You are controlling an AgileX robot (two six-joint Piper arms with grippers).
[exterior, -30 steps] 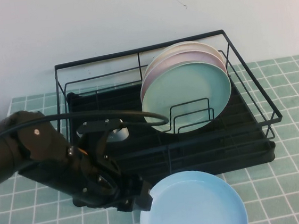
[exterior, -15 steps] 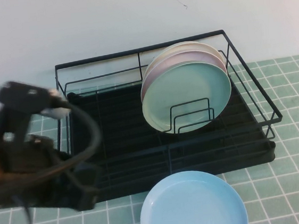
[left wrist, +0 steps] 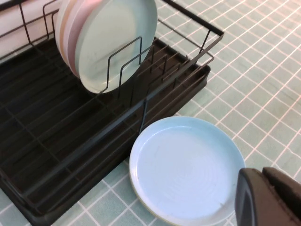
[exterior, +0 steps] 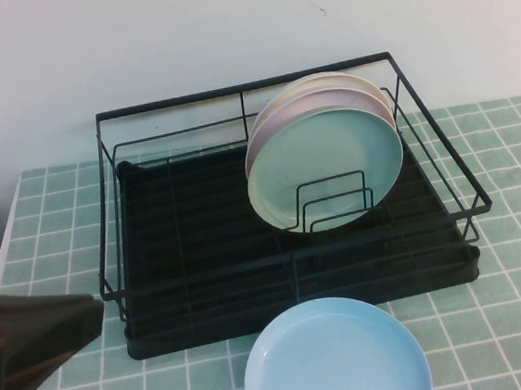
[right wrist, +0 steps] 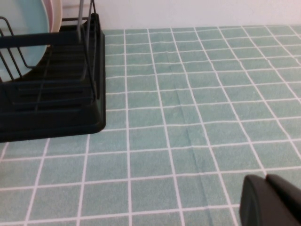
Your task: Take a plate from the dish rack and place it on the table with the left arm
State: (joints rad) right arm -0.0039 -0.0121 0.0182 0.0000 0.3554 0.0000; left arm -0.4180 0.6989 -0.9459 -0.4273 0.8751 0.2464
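The light sky-blue plate (exterior: 335, 359) lies flat on the tiled table (exterior: 518, 252), just in front of the black dish rack (exterior: 202, 257); nothing holds it. It also shows in the left wrist view (left wrist: 186, 167). My left arm (exterior: 25, 345) is a dark shape at the near left corner, well left of the plate. My left gripper (left wrist: 262, 172) hangs above the table well away from the plate, fingers shut and empty. My right gripper (right wrist: 265, 178) is shut and empty over bare tiles, to the right of the rack (right wrist: 56, 108).
A mint-green plate (exterior: 327, 165) stands upright in the rack's wire dividers, with a pink plate (exterior: 312, 106) and a cream plate behind it. The rack's left half (left wrist: 42, 136) holds nothing. A white wall runs behind the rack.
My left arm has pulled back from the sky-blue plate's left rim to the near left corner. The plate stays flat on the table.
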